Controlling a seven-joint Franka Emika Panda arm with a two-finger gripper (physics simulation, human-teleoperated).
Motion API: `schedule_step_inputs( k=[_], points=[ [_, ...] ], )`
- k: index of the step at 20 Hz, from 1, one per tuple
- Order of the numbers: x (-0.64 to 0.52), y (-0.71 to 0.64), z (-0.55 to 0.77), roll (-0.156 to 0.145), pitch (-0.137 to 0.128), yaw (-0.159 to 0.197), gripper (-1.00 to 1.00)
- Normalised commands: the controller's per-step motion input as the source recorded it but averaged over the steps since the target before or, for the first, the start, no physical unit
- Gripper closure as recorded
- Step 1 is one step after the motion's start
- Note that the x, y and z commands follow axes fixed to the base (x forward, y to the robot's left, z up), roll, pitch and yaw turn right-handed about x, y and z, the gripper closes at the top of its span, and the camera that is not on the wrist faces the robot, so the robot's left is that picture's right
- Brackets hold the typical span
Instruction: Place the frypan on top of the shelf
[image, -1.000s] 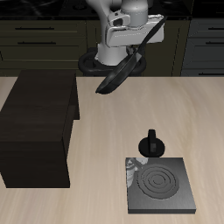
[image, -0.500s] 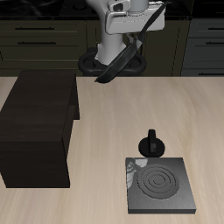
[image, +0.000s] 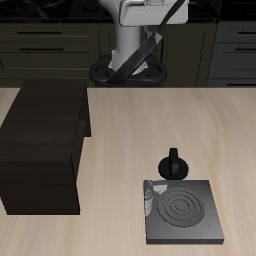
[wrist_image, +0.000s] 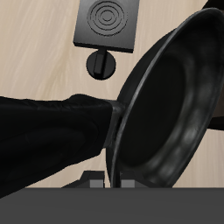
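Where dark cabinets (image: 45, 40) back it, pale wooden table (image: 120, 160).

A light wooden table (image: 130, 130) fills the foreground. Behind it runs a row of dark drawer cabinets (image: 45, 45) with slim horizontal handles, under a black countertop. Lighting is even and soft.

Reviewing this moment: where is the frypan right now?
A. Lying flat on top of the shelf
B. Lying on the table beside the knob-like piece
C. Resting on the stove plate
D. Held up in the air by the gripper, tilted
D. The frypan hangs tilted from the gripper high at the table's back, while the shelf top and stove plate are bare.
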Motion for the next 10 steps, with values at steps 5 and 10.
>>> schedule_step_inputs(
  k=[5,10],
  points=[
    [-0.03,-0.02,0.19,-0.012,-0.032,0.009,1.00],
    [-0.07,-0.06,0.23,-0.001,-0.034,0.008,1.00]
  ],
)
